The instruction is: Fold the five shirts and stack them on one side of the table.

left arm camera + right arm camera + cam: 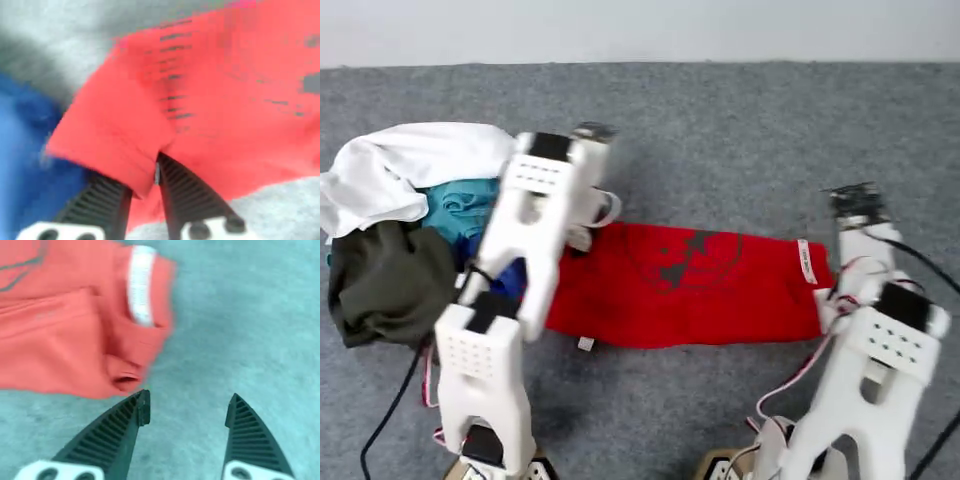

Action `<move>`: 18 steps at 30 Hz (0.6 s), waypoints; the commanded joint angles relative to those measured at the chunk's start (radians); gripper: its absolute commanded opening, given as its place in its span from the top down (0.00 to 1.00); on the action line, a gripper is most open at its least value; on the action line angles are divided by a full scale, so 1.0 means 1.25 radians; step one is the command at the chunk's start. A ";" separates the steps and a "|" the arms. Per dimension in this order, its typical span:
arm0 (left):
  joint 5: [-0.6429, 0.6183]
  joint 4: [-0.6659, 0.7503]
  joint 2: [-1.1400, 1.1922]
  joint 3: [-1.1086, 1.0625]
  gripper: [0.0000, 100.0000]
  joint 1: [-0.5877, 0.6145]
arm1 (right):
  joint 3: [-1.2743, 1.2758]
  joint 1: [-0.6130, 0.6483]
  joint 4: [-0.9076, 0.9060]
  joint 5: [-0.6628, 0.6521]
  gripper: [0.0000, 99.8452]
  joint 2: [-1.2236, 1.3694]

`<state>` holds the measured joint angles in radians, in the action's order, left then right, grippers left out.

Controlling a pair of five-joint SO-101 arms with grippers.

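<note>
1. the red shirt [690,285] lies across the middle of the grey tabletop [750,140], folded into a long band, with a dark print near its centre and a white label [806,262] at the end nearer the right arm
2. left gripper [150,175]: its ribbed black fingers [187,195] are pinched together on a fold at the red shirt's other end, with cloth bunched between them; in the high view that arm leans over this same end
3. right gripper [187,405]: its fingers [117,432] stand wide apart with nothing between them, over bare tabletop just beside the label end of the red shirt; 1 fingertip is close to the hem, and i cannot tell whether it touches
4. a loose heap sits at the left arm's side of the tabletop: a white shirt [410,165] on the far side, a teal shirt [460,205] tucked against it, a blue shirt [505,275] next to the red shirt's held end, and a dark olive shirt [385,280] on the near side
5. all 4 of these are crumpled and touch one another; the blue cloth also shows just beside the left fingers in the left wrist view
</note>
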<state>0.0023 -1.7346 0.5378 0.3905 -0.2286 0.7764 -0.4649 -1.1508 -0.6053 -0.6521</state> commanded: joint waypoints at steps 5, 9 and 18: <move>0.020 -0.017 -0.055 0.090 0.99 -0.179 | -0.036 -0.177 0.026 -0.009 0.75 -0.020; 0.020 -0.015 -0.054 0.174 0.99 -0.205 | -0.025 -0.265 0.019 -0.009 0.75 -0.013; -0.077 -0.014 0.115 0.412 0.99 -0.263 | 0.088 -0.284 0.020 -0.006 0.75 -0.020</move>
<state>-0.0407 -1.7407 0.6283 0.8017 -0.5125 0.8807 -0.8071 -1.1354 -0.6053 -0.6552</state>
